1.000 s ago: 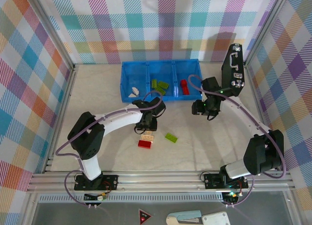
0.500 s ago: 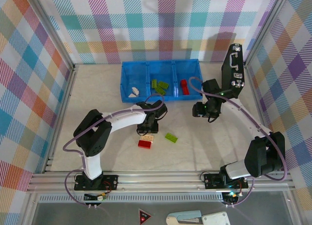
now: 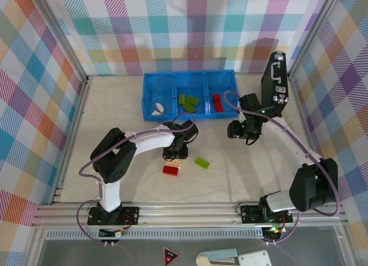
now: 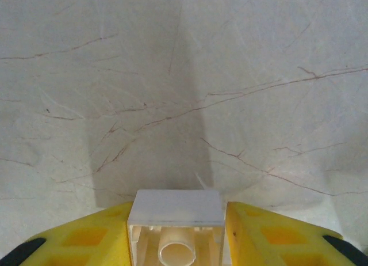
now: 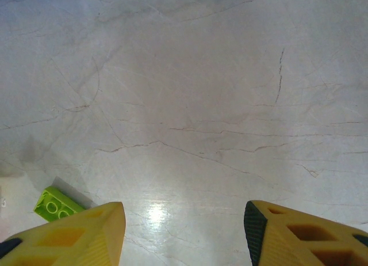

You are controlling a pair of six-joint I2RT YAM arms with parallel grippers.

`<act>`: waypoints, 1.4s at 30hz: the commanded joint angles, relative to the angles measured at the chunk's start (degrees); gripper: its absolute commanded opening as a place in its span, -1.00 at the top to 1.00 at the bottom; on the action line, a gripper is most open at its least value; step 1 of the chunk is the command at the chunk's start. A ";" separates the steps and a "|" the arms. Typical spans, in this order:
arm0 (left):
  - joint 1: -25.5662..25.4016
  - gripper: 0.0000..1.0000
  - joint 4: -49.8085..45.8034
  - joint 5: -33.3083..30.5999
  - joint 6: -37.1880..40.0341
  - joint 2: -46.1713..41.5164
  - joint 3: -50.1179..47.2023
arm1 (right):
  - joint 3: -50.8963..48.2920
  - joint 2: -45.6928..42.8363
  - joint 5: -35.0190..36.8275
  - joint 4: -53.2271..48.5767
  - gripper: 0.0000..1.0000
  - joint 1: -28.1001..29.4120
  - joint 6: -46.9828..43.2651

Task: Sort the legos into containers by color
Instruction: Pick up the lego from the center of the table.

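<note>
Pickup stage: left gripper (image 4: pixel 178 243) clamped on small cream studded plastic brick (image 4: pixel 175 207), beside flat red brick (image 3: pixel 170 170). Right gripper (image 5: pixel 184 211) spread, empty. Next, likely: carry to leftmost compartment of bright blue tray (image 3: pixel 190 74), joining white pieces (image 3: pixel 158 109).

The tray (image 3: pixel 148 99) is bright blue. It has white legos (image 3: pixel 157 109), green legos (image 3: pixel 187 102) and a red lego (image 3: pixel 217 102). The desk (image 3: pixel 115 116) is pale with brown lines. The walls (image 3: pixel 190 30) have many-coloured checks. The yellow left gripper (image 4: pixel 177 214) has a cream lego (image 4: pixel 175 207).

Pastel plaid walls (image 3: pixel 195 30) enclose a veined marble-look table (image 3: pixel 115 116) edged by aluminium rails (image 3: pixel 190 211)
</note>
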 commanded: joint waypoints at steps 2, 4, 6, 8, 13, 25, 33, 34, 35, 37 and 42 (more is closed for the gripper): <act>-0.82 0.14 -0.14 0.68 -0.97 1.22 -1.03 | -0.55 -1.41 -0.84 -1.24 -0.16 0.43 0.35; -0.81 0.14 0.00 0.68 -0.95 1.51 -1.05 | -0.53 -1.28 -0.89 -1.20 -0.16 0.43 0.32; -0.87 0.15 0.30 0.75 -1.01 1.82 -1.38 | -0.52 -1.45 -0.94 -1.28 -0.16 0.43 0.31; -0.82 0.16 0.57 0.98 -1.03 2.04 -1.60 | -0.61 -1.58 -0.89 -1.41 -0.16 0.45 0.38; -0.84 0.22 0.62 1.04 -1.00 1.98 -1.65 | -0.52 -1.56 -0.98 -1.48 -0.16 0.44 0.30; -0.82 0.31 -0.81 -0.02 -0.07 0.13 0.02 | -0.26 -2.42 -0.70 -2.19 -0.16 0.39 0.47; -0.77 0.32 -3.87 -1.49 1.51 -0.87 3.80 | -0.95 -3.51 -0.31 -2.99 -0.16 0.37 0.73; -0.74 0.32 -4.23 -1.73 1.75 -1.08 4.29 | -1.05 -3.73 -0.28 -3.12 -0.16 0.42 0.73; -0.73 0.32 -4.66 -1.86 2.01 -1.06 4.93 | -1.13 -3.86 -0.17 -3.30 -0.16 0.42 0.71; -0.51 0.32 -5.55 -2.26 2.54 -1.26 6.29 | -1.40 -4.43 0.19 -3.61 -0.16 0.39 0.68; 0.61 0.32 -6.94 -2.48 3.81 -1.43 8.94 | -1.74 -5.58 0.71 -4.44 -0.16 0.44 0.91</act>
